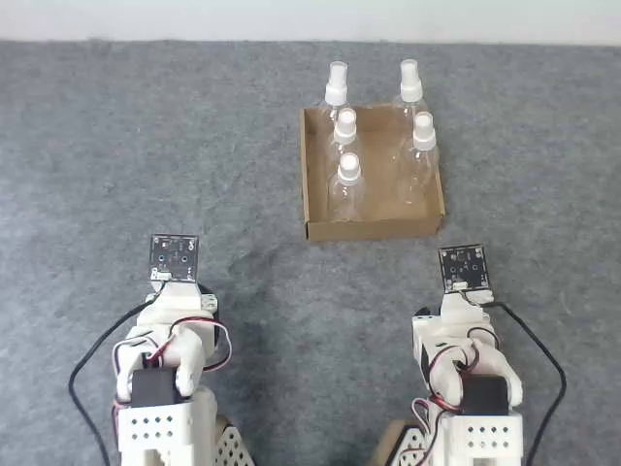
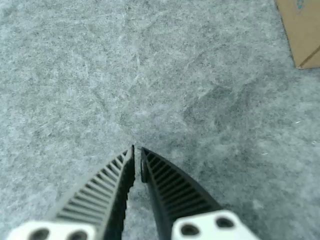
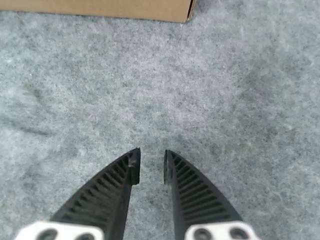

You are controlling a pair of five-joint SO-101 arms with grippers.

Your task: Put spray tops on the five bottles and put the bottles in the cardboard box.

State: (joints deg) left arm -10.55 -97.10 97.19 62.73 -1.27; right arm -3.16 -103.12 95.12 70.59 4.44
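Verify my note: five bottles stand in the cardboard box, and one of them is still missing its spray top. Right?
Not quite. None is missing a top. The high view shows a white spray top on every one of the five bottles. The rest holds: all five stand in the cardboard box.

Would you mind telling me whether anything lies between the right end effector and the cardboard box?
Nothing visible does: only bare grey carpet lies between the right end effector and the cardboard box.
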